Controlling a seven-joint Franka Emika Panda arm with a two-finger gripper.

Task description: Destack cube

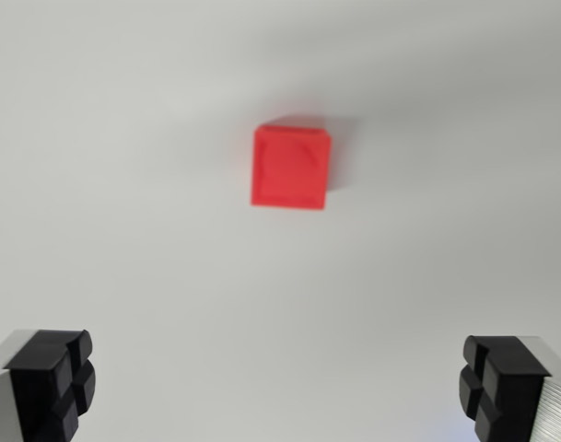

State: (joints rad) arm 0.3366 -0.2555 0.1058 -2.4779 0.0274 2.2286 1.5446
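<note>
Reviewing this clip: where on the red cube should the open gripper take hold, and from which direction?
Come straight down on the red cube from above and close on its two opposite side faces, at the wrist view's left and right. Its top face sits nearly square to the open gripper, so the fingers would likely meet flat sides. Blur hides whether another cube lies beneath.

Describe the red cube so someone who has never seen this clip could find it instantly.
The wrist view looks down on a plain pale surface, with the open gripper showing one black fingertip in each bottom corner. Slightly above the middle sits the red cube, clear of both fingertips. It is the only coloured thing there; whether another cube lies beneath it cannot be told.
</note>
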